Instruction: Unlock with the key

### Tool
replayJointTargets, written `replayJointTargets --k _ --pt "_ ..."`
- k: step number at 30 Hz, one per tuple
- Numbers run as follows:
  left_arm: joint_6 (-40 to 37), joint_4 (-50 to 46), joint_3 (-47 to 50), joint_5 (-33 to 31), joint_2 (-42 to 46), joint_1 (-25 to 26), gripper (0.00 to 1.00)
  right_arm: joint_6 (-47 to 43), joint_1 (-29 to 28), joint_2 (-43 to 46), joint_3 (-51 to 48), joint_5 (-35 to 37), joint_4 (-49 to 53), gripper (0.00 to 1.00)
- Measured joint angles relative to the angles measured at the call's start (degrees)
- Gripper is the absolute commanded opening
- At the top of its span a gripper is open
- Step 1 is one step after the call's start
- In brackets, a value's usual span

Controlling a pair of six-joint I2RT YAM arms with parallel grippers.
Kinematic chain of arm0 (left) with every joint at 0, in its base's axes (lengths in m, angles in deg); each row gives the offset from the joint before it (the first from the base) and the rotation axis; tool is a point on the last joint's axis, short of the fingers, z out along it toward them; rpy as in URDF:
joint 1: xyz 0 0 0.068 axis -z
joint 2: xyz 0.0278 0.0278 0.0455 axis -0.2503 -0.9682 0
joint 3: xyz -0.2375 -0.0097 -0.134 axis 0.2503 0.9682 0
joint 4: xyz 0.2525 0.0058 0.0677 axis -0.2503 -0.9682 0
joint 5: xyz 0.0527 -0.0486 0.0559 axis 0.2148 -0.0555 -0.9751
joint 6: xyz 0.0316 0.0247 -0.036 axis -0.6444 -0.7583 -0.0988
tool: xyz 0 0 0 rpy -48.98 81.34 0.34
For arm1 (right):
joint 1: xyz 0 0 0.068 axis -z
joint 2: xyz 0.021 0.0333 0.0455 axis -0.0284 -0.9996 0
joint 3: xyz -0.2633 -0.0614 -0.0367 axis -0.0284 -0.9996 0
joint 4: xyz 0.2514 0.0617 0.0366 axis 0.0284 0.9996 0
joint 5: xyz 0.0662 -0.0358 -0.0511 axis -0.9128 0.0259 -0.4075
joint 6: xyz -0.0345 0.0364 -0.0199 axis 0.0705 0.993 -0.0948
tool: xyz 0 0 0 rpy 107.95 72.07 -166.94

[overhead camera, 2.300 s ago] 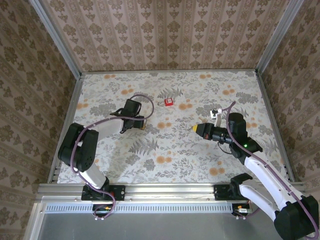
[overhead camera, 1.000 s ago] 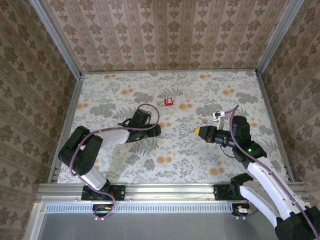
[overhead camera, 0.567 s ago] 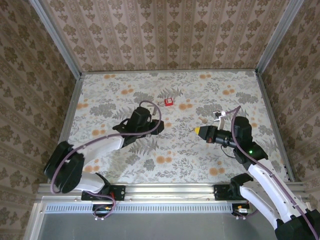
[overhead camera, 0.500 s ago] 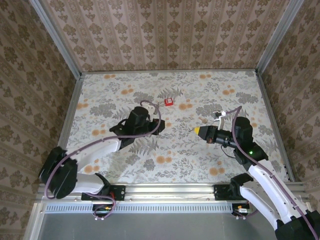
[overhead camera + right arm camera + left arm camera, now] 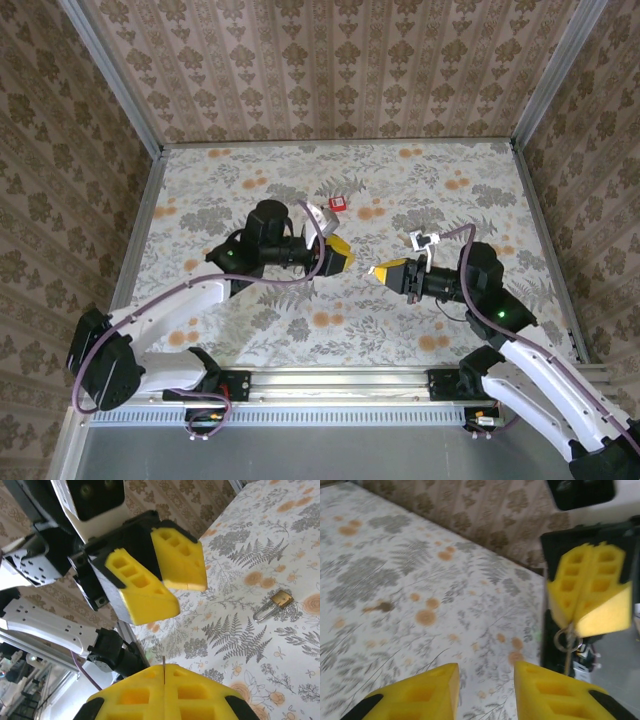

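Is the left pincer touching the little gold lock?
Apart. In the right wrist view, the padlock lies on the table, with bare table showing between it and the raised left pincer.

Floral table (image 5: 400, 170), brass padlock (image 5: 276, 602), small red item (image 5: 337, 204)

The white-linked, black-jointed left robot arm (image 5: 175, 300) and the matching right robot arm (image 5: 535, 355) are each carrying a thin purple cable (image 5: 320, 225). The left gripper (image 5: 345, 258) and right gripper (image 5: 380, 271) are wearing yellow wedge-shaped pads (image 5: 145, 592) with square recesses, on black mounts. A small green light (image 5: 497, 311) is glowing on the right arm.
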Motion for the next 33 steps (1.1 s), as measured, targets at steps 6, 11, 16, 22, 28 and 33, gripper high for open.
replayJointTargets --k 6,11,16,22,28,33 --pt "-0.9 -1.7 -2.1 8.0 -0.2 -0.4 0.38 -2.3 -1.0 0.0 0.8 1.9 1.2 0.00" --pt "-1.1 -3.0 -2.3 10.8 -0.2 -0.2 0.40 -3.2 -1.1 0.0 1.0 3.1 1.9 0.00" --pt "-1.1 -3.0 -2.3 11.2 -0.3 1.3 0.39 -3.1 -1.2 0.0 1.0 3.1 1.8 0.00" --pt "-1.1 -3.0 -2.4 11.5 -2.3 2.5 0.37 -2.6 -1.2 -0.3 1.0 3.1 1.6 0.00" --pt "-1.1 -2.8 -2.9 11.7 -5.7 4.0 0.32 -1.8 -1.3 -0.3 1.0 3.1 1.6 0.00" --pt "-1.0 -2.4 -3.0 11.8 -6.3 4.3 0.26 -1.8 -1.7 -0.3 1.0 3.1 1.6 0.00"
